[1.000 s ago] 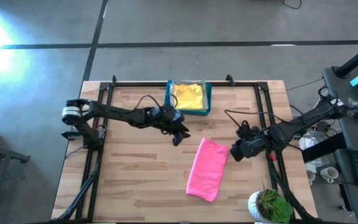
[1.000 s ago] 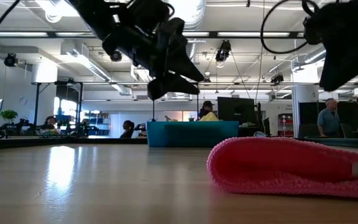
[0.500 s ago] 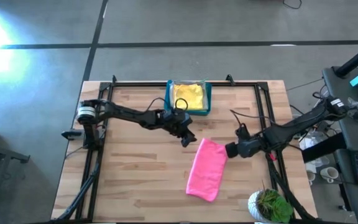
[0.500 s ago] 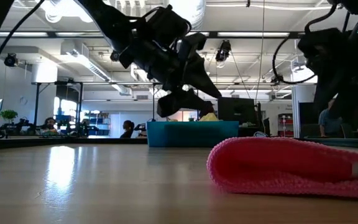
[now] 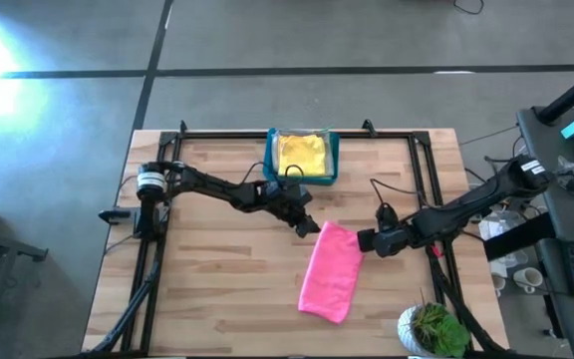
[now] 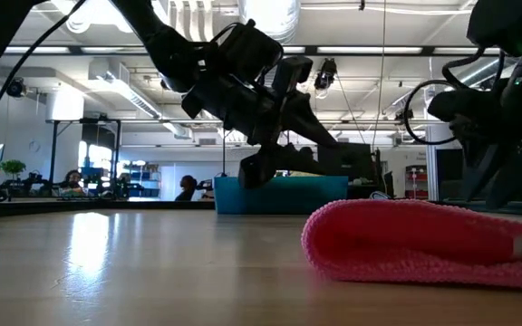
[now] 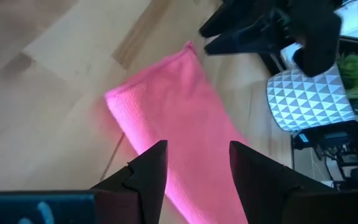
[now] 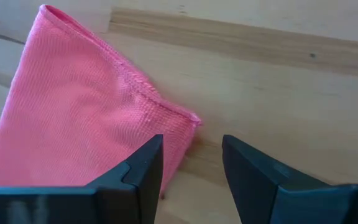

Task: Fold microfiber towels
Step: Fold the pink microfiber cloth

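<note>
Pink towel [image 5: 331, 271], folded into a long soft knit strip, lies on the wood-plank worktop [image 5: 207, 289] btwn both pincers. Left pincer [image 5: 312, 228] hovers at its far corner, fingers apart, empty. Right pincer [image 5: 363, 242] just beside the neighbouring corner, fingers apart, empty. Yellow towel [image 5: 302, 153] bunched in blue bin [image 5: 335, 160] behind left pincer; folds hard to read.
</note>
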`<state>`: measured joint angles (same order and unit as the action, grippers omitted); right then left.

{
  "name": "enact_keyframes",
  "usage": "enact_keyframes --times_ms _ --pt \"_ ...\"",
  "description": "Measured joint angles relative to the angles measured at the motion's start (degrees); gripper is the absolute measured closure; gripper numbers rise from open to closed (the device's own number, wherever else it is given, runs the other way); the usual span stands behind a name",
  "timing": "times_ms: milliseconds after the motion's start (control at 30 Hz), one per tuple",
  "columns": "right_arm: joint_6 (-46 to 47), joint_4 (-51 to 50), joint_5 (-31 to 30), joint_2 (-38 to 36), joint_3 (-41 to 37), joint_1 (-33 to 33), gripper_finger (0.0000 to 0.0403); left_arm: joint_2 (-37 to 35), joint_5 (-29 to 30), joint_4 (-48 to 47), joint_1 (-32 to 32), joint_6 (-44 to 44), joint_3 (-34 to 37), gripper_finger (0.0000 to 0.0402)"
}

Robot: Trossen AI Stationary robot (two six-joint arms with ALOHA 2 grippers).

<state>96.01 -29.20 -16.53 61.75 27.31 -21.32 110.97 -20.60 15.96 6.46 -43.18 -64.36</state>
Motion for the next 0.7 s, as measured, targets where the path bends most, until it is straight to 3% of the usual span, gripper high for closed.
enact_keyframes --times_ms 400,700 --pt "-1.6 6.0 -2.2 9.4 0.2 1.3 0.0248 0.2 -0.2 0.2 -0.1 0.0 0.1 0.0244" --pt "-8.2 13.7 -1.3 10.8 0.0 3.0 0.0257 0.2 -0.3 0.0 -0.1 0.0 0.2 0.0244"
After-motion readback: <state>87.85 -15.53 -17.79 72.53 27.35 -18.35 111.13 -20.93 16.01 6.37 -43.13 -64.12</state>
